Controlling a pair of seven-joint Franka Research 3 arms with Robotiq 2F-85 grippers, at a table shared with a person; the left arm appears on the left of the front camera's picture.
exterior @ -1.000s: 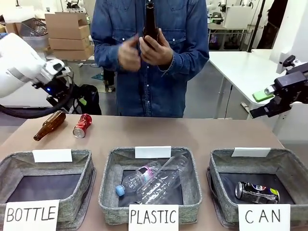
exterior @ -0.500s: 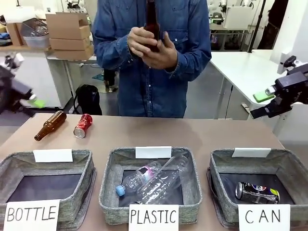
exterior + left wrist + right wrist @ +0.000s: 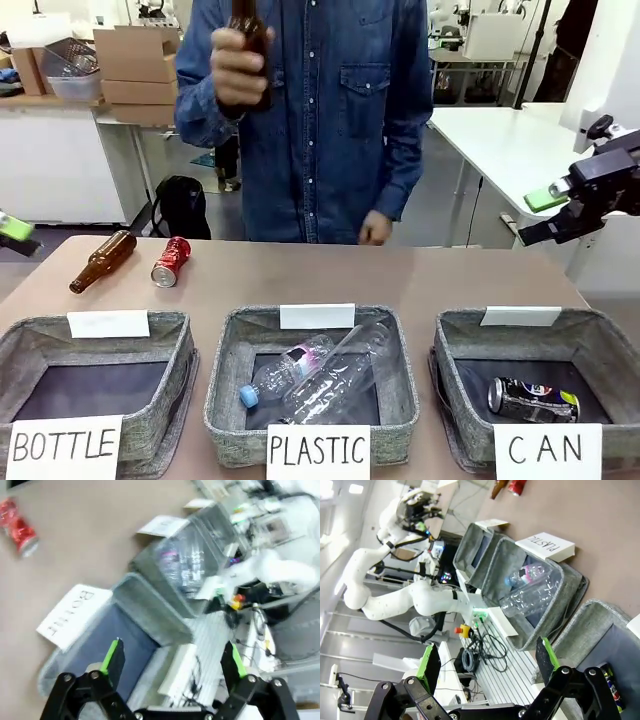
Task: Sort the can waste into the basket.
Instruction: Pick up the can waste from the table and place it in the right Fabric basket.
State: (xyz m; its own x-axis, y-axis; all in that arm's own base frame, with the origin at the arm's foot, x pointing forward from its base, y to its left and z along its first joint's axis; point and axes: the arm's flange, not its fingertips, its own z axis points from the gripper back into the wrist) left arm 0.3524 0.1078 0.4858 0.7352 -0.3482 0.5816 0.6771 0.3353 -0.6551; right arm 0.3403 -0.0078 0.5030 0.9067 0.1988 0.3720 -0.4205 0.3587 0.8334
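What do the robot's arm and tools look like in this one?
Both the left tool and right tool are black and two-fingered, with bolted linkage joints and bright green pads. The left arm is glossy white with rounded segments.

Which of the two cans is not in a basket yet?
The red can: it lies on the table beside a brown bottle. The dark can already lies inside the CAN basket.
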